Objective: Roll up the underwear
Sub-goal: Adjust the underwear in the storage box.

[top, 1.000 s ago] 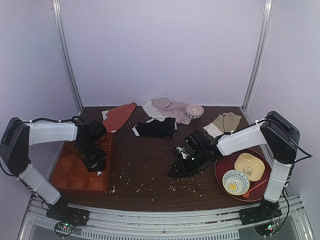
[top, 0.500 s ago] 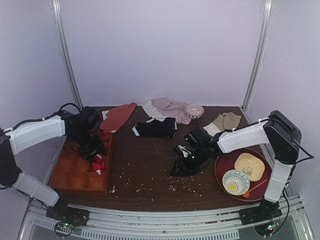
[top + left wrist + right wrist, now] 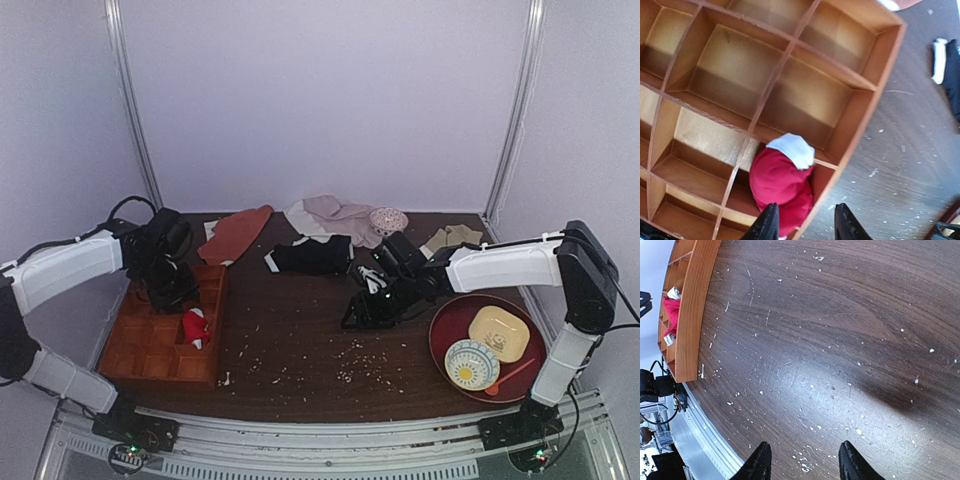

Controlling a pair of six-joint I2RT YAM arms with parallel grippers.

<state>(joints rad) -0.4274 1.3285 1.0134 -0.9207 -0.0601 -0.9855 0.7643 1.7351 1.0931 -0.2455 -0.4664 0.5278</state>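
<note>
Inside an edge cell of the tray (image 3: 805, 100), underwear (image 3: 777, 192) looks soft, light, springy: pinch mid-roll; left gripper (image 3: 807, 222), right gripper (image 3: 805, 460) both parted, empty.

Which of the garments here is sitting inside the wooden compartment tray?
The red underwear, bundled in a right-edge compartment of the tray; the black briefs and beige garment lie loose on the table.
</note>
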